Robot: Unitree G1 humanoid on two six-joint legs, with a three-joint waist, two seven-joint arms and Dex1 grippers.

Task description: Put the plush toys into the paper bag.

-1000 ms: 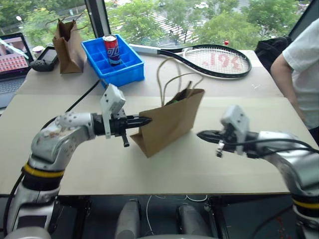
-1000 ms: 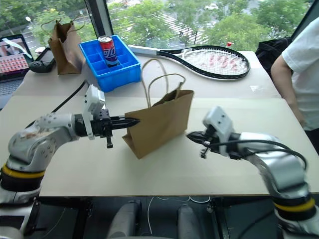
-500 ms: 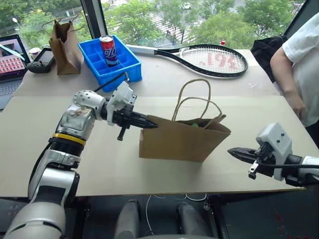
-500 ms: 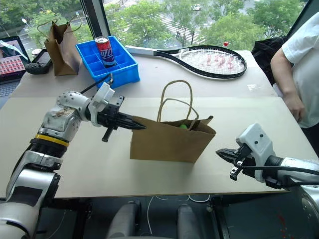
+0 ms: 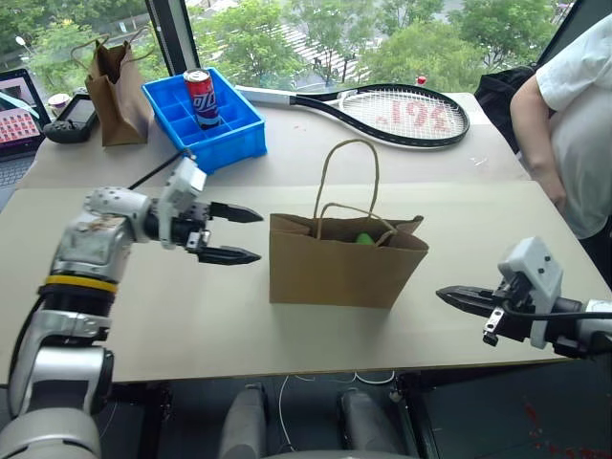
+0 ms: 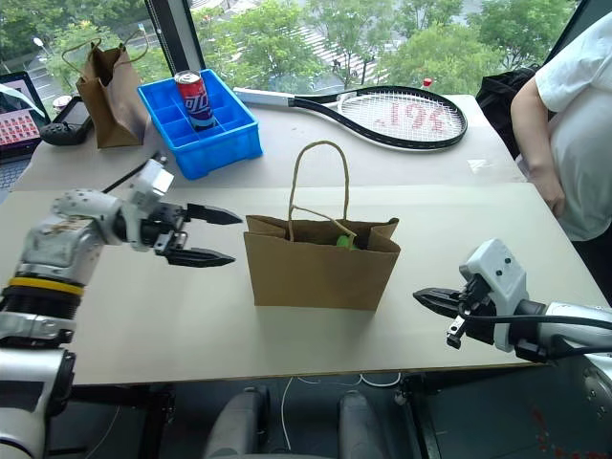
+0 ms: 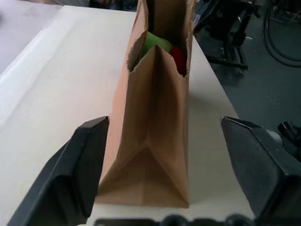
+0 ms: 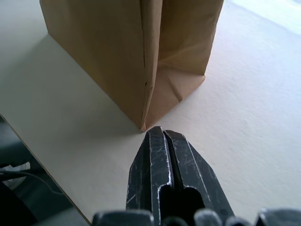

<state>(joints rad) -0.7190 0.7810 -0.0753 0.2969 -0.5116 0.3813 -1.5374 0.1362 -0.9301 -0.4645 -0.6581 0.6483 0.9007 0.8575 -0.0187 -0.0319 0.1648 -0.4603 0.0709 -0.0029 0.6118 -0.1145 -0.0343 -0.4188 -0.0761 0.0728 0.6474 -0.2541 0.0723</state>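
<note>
Since about a second ago the left gripper (image 5: 245,234) has let go of the bag (image 5: 339,268) and spread wide just beside its end, while the right gripper (image 5: 454,295) waits pinched shut near the other end. Both toys look packed, so back both arms straight away without nudging the upright bag on the table (image 5: 239,325). Head views catch a green speck at the rim; the left wrist view shows the green toy (image 7: 154,43) and red chili (image 7: 178,57) together inside.

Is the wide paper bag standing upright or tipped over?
Upright: the paper bag stands on its flat base on the table, mouth and handles up.
</note>
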